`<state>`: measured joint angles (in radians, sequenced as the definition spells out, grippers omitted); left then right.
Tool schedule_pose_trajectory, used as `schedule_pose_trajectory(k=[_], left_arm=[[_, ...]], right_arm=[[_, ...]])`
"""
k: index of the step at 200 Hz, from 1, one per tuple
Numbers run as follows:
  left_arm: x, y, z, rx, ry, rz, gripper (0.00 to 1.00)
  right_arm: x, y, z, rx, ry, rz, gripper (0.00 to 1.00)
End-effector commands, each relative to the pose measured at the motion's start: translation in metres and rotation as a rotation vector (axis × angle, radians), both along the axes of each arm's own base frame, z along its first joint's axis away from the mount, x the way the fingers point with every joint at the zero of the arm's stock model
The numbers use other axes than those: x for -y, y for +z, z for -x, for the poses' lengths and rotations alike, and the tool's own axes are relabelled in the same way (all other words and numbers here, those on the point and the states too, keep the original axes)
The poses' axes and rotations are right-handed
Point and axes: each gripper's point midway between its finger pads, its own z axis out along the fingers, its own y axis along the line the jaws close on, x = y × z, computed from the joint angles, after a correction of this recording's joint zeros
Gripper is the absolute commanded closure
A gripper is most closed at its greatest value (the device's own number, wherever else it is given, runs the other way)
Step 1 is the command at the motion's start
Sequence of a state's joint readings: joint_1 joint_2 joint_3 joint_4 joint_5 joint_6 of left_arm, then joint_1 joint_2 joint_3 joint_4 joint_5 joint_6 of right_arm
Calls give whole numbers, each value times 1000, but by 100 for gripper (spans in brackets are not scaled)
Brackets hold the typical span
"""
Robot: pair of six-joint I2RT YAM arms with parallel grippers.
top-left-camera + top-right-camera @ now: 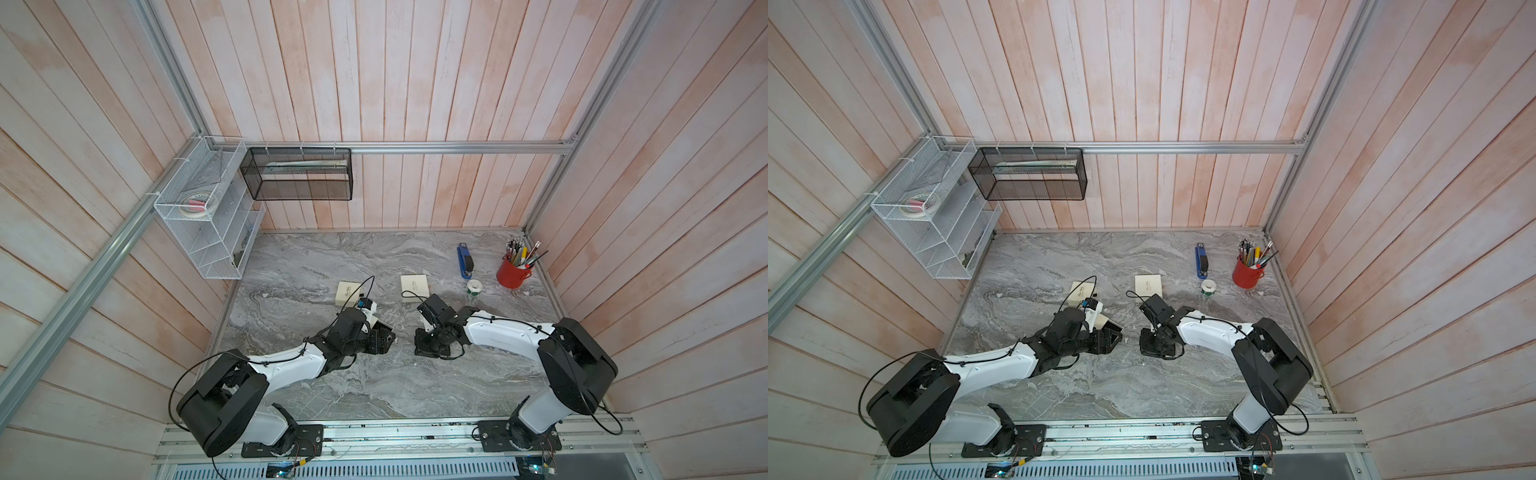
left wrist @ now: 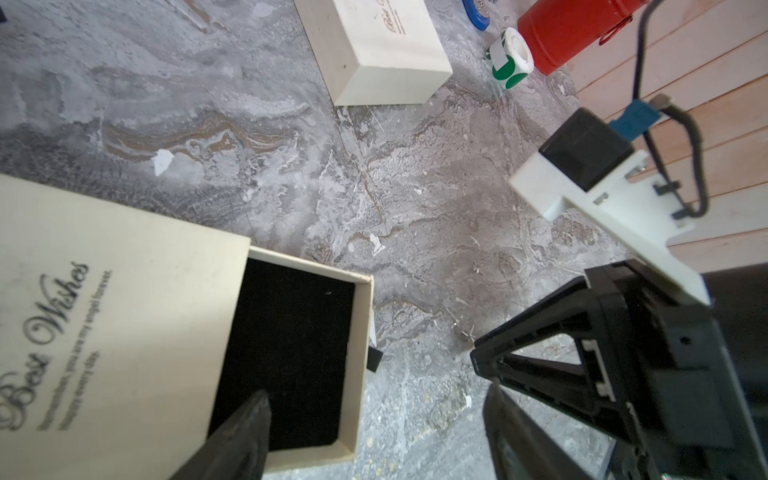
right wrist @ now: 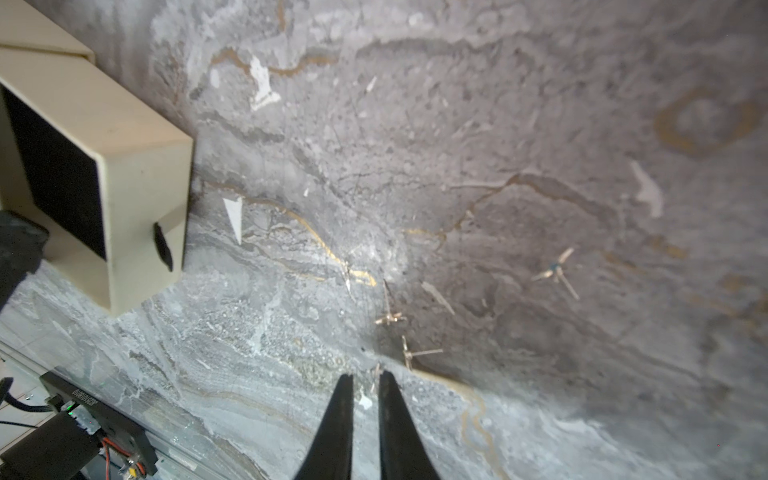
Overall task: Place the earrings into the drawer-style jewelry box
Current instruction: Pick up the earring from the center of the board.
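The task looks barely begun: the box (image 2: pixel 104 311) has its drawer (image 2: pixel 291 353) open and seemingly empty at the released left claw (image 2: pixel 376 390), while the earrings (image 3: pixel 390 318) lie on the bench (image 3: pixel 540 104) just front of centre, and the right claw (image 3: pixel 366 376) is nearly clenched round one, though I cannot tell whether it grips.

Earrings (image 3: pixel 390 318) tiny, detail blurred

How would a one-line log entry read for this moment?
left fingers: open, at pulled-out drawer | right fingers: slightly open over one earring on table | other earrings: loose nearby
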<state>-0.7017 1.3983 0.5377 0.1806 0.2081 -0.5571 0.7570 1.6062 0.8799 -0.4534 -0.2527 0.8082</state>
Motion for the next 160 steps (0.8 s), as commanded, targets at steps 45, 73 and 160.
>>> schedule_pose_trajectory(k=[45,73,160], left_arm=[[1,10,0,42,-17,11,19],[2,10,0,42,-18,10,19],[0,9,0,46,-15,7,18]], right_arm=[[3,-5,6,-30,3,32,84],[0,-5,5,-30,8,26,84],[-3,-7,4,-30,19,27,88]])
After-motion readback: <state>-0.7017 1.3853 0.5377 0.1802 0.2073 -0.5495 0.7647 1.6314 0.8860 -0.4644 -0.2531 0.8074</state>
